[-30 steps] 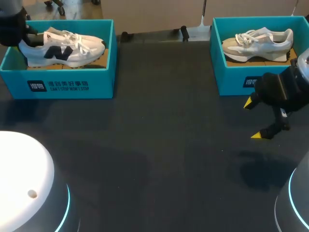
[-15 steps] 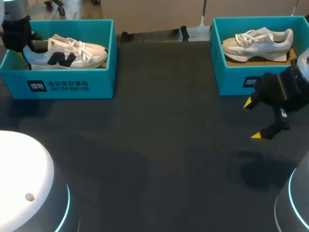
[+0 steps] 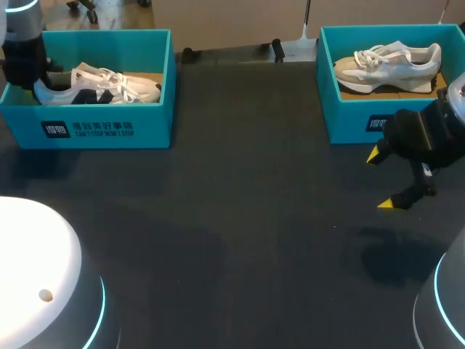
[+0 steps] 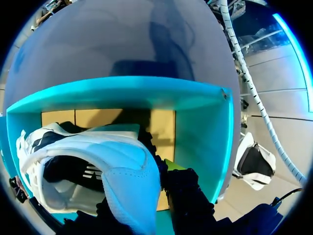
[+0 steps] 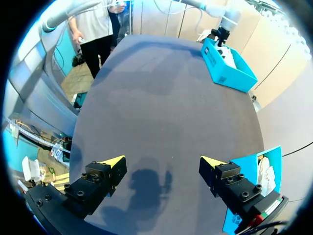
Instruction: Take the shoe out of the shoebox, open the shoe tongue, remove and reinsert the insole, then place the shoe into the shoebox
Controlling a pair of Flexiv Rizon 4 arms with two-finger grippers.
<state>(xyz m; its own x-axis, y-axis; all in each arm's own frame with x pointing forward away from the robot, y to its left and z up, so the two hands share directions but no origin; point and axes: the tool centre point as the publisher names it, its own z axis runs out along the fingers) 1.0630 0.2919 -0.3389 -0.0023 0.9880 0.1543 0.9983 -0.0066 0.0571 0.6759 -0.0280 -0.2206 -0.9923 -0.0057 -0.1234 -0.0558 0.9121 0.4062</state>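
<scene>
At the counter's (image 3: 240, 218) ten o'clock, the teal left shoebox (image 3: 102, 127) is sitting with its open top up. The white-and-navy shoe (image 3: 102, 86) is lying inside it, toe pointing toward three o'clock and heel toward nine. The left fingers (image 3: 33, 76) are hanging over the box's nine o'clock end and are pinching the heel collar from two sides. Seen from the left wrist, the heel is filling the space between them. One yellow tip (image 4: 172, 164) is showing just beside the heel's outer face, while the other is hiding behind the shoe. Ahead of the heel, the box's cardboard floor (image 4: 161, 122) and its far teal wall are showing. Whether the sole is resting fully on that floor I cannot tell.

At two o'clock, the right shoebox (image 3: 352, 120) is holding a second shoe (image 3: 389, 65), pale grey and white, with its toe pointing toward nine o'clock. The right fingers (image 3: 383, 179) are hovering over bare counter on the six o'clock side of that box's front wall, near it. They are spread wide apart and gripping nothing, and their shadow is falling on the dark surface beneath them.
</scene>
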